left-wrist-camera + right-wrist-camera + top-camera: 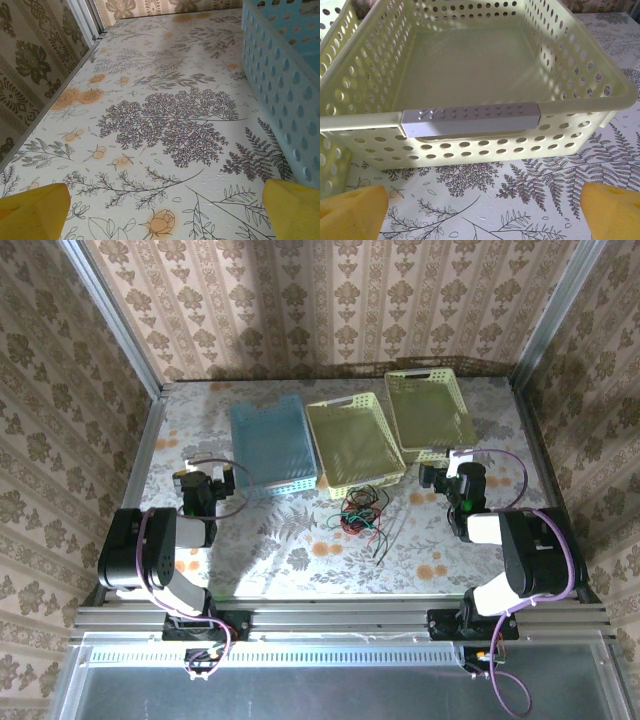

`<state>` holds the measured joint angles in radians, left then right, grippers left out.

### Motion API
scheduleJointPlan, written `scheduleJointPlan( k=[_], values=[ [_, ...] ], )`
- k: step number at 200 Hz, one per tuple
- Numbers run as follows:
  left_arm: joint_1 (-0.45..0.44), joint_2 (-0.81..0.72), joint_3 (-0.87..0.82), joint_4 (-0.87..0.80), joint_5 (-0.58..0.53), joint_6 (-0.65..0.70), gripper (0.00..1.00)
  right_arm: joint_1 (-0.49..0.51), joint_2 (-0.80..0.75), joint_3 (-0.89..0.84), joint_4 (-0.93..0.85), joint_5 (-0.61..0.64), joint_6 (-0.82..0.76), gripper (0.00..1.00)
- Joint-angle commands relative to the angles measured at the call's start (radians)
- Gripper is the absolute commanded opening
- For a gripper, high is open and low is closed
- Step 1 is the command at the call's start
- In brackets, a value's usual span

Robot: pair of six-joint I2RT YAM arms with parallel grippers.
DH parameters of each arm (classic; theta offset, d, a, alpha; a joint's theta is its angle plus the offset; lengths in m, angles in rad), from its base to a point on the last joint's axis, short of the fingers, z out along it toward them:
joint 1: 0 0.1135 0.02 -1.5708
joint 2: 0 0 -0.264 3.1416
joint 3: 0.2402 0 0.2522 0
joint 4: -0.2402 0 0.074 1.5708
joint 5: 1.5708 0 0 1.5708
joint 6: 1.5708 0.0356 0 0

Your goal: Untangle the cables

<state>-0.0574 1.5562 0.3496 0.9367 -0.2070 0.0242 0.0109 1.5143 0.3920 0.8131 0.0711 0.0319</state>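
Starting at the left gripper (207, 478) (162, 212), we find its yellow fingers (35, 210) spread wide at the two bottom corners of the wrist view, with nothing between them but the floral table (165, 125). It hovers just beside the perforated wall of the blue basket (270, 445) (285, 75), which stands at its right. Over at the right gripper (445, 472) (482, 210), we see the same: yellow fingers (610, 210) held far apart, gripping nothing, above bare tabletop (520, 190). Straight ahead of it is the near wall of the pale yellow basket (430, 410) (470, 150), which carries a grey strip (470, 120) across its rim. The edge of a second pale yellow basket (355, 445) (330, 165) shows at the left. From above, we count the three baskets side by side along the far half of the table (300, 550), blue on the left. The cables (362, 512) lie in a loose tangle of red, green and black strands on the table. They sit just in front of the middle basket's near corner, between the two arms and apart from both grippers, with a few strands trailing toward the near right.
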Motion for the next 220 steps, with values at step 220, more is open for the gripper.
scheduleJointPlan(
  k=[220],
  values=[
    [-0.246, -0.051, 0.538, -1.018, -0.075, -0.679, 1.0, 0.5, -0.262, 0.425, -0.932, 0.119, 0.21, 0.96]
  ],
)
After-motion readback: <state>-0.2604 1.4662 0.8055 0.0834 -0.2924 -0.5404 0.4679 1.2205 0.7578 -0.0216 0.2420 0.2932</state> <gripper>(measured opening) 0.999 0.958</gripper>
